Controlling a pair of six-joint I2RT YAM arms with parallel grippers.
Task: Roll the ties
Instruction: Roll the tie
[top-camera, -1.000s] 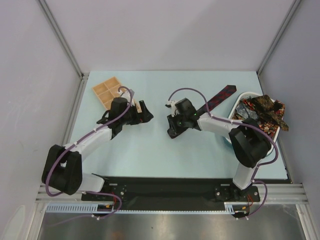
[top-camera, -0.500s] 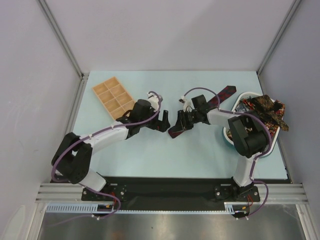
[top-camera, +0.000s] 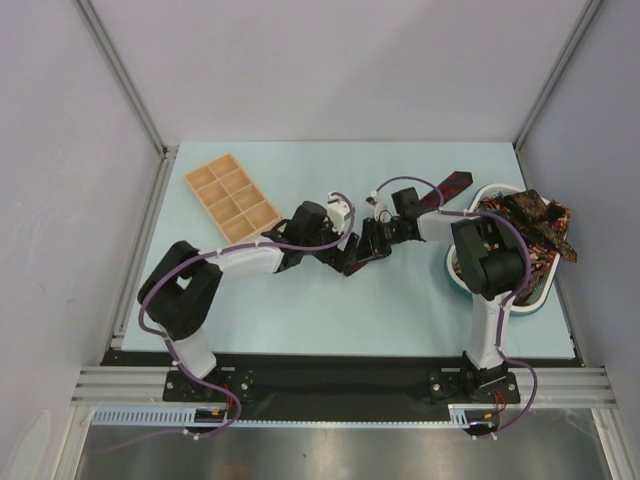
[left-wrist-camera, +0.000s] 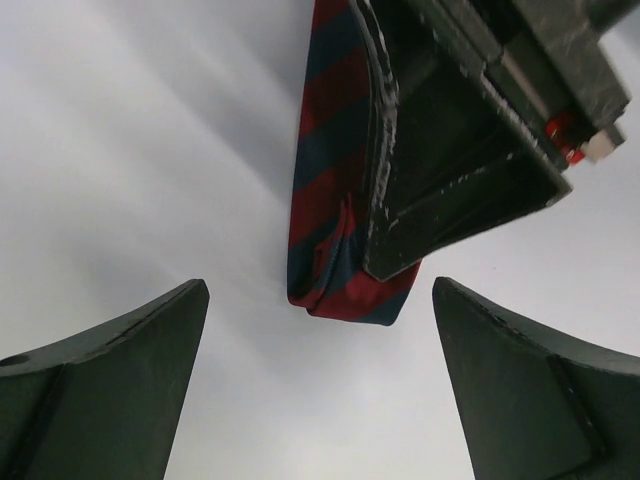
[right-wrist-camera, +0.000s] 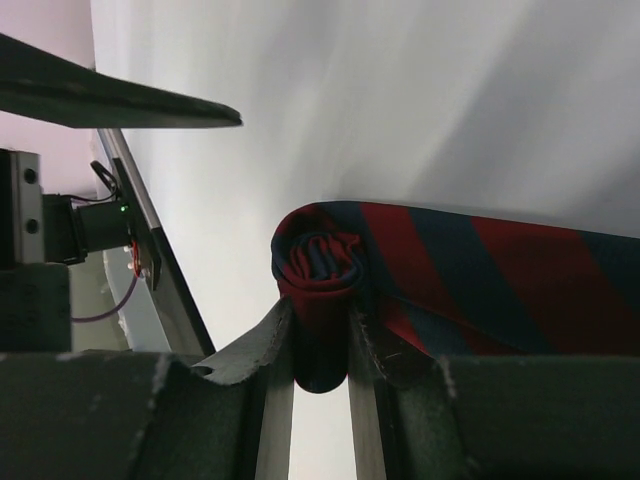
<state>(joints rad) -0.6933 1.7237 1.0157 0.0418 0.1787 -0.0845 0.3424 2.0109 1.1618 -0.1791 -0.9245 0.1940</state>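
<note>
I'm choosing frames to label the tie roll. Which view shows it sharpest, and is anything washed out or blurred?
Right wrist: the striped tie has a crisp rolled end; the table behind is blown out white. Left wrist: stripes sharp, table streaky with glare. Top external: evenly lit, but the roll is tiny and lost against the dark arms.
</note>
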